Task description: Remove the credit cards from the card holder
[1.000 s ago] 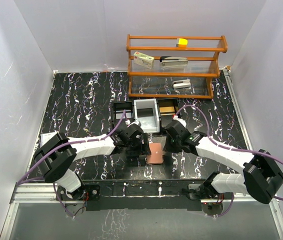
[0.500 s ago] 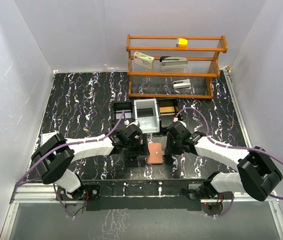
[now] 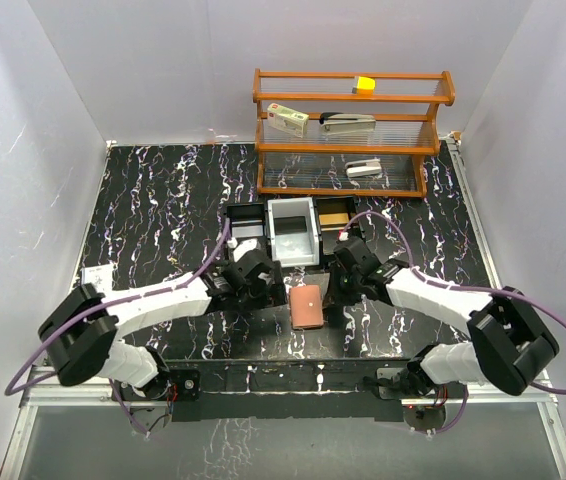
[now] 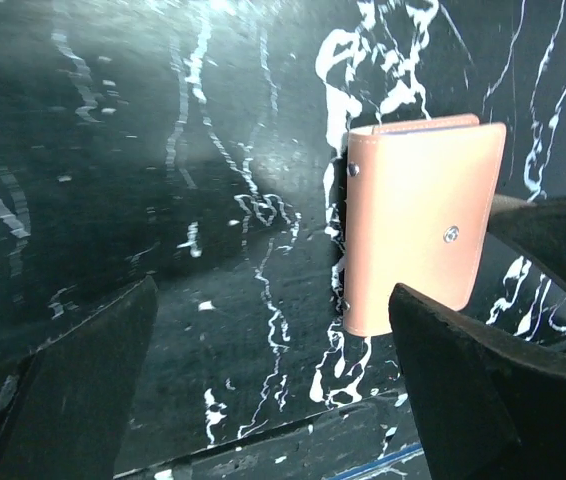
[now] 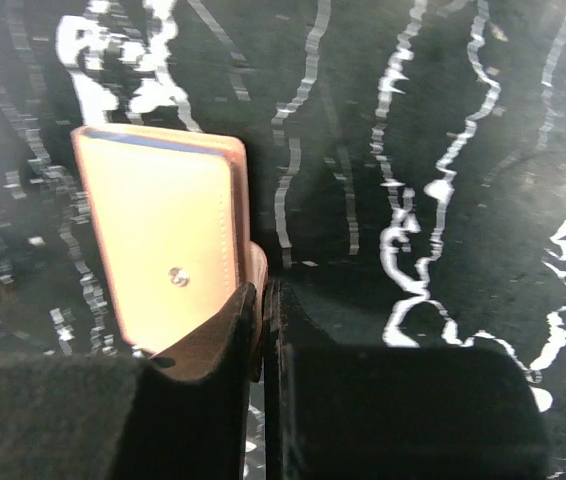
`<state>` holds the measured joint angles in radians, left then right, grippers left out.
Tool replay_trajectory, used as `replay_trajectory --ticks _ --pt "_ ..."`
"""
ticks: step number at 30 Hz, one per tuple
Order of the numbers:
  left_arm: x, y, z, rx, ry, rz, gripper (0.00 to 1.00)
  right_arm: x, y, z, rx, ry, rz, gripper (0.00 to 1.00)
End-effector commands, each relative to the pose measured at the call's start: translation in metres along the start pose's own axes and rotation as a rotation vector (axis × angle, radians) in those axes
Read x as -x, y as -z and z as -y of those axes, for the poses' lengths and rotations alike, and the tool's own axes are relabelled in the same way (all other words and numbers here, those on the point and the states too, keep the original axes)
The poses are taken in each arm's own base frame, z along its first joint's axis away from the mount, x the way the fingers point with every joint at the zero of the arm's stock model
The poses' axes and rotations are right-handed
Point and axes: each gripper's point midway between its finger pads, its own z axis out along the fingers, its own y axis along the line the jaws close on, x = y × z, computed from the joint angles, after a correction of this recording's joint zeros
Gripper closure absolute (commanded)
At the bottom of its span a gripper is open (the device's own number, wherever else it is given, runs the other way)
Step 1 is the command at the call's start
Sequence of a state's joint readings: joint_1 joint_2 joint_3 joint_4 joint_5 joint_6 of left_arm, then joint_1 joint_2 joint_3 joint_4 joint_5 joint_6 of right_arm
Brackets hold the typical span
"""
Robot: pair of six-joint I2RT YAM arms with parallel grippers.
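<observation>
Card holder: we saw the card holder (image 3: 308,307) lying flat and folded shut on the black marbled worktop (image 3: 163,220), snap face up, between the two arms and close to their bases.
Credit cards: none had come out onto the worktop; we judged they were all inside the fold, so the task was at its very start.
Long axis: the holder's longer side ran roughly away from the arm bases, slightly tilted, with the stitched spine on its left side in the overhead view.
Left end effector: the left end effector (image 4: 273,290) stood with its fingers wide apart and nothing between them; the holder lay off to its right, ahead of its right finger rather than in the gap.
Right end effector: the right end effector (image 5: 263,295) had its fingers pressed together at the holder's right edge, by the snap tab; it may have nipped the tab itself, but the wrist view was too crowded for us to say.
Nearer arm: the right was at the holder's edge, and the left was just beside it.
Next move: we judged the flap had to be lifted open from the right edge while the left pinned the spine side.
</observation>
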<state>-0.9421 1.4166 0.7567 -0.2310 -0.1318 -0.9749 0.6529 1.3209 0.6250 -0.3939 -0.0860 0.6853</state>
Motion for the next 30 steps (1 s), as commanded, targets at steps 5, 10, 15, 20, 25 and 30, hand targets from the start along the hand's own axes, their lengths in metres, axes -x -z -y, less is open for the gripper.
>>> replay_trajectory --ticks 5,10,15,20,25,30 --pt "0.045 0.050 -0.031 0.078 0.114 0.271 0.01 0.045 0.055 -0.081 0.323 0.022 0.127 1.00" --pt "0.048 0.063 -0.032 -0.044 0.212 0.345 0.01 0.041 0.065 -0.098 0.418 0.022 0.109 1.00" --pt "0.049 0.075 -0.032 -0.112 0.224 0.374 0.01 0.036 0.067 -0.112 0.476 0.050 0.074 1.00" --pt "0.049 0.083 -0.023 -0.142 0.176 0.360 0.02 0.044 0.078 -0.133 0.549 0.083 0.076 1.00" --pt "0.049 0.080 -0.016 -0.132 0.131 0.328 0.02 0.033 0.062 -0.136 0.563 0.063 0.003 1.00" --pt "0.041 0.070 0.002 -0.182 0.072 0.257 0.05 0.042 0.055 -0.105 0.398 0.058 0.074 1.00"
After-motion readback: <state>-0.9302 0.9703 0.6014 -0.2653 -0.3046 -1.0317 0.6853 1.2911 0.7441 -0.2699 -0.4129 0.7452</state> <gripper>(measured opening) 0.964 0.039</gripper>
